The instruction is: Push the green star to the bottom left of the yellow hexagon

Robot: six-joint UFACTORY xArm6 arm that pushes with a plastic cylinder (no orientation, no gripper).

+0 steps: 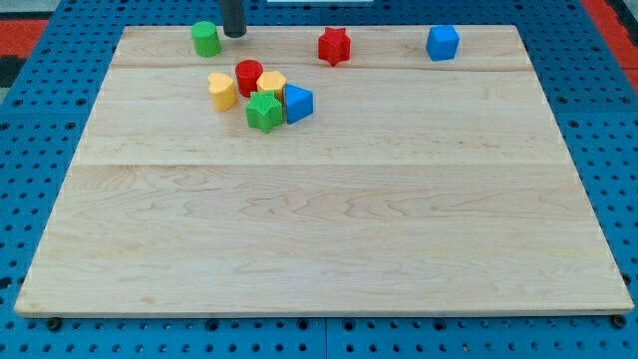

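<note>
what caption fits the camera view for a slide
My tip sits at the wooden board's top edge beside a green cylinder, above the clustered green star and yellow hexagon.

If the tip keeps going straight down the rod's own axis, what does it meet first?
My tip points down at the board, so the bare wood itself. The green cylinder sits just to its left in the view; whether they touch is unclear.

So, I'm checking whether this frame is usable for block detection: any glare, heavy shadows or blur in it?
Camera view: light is even and soft, with no glare on the pale wooden board; blocks such as the green star block and yellow hexagon block look sharp and cast only faint shadows; my tip, beside the green cylinder block, is cut off by the view's top.
</note>
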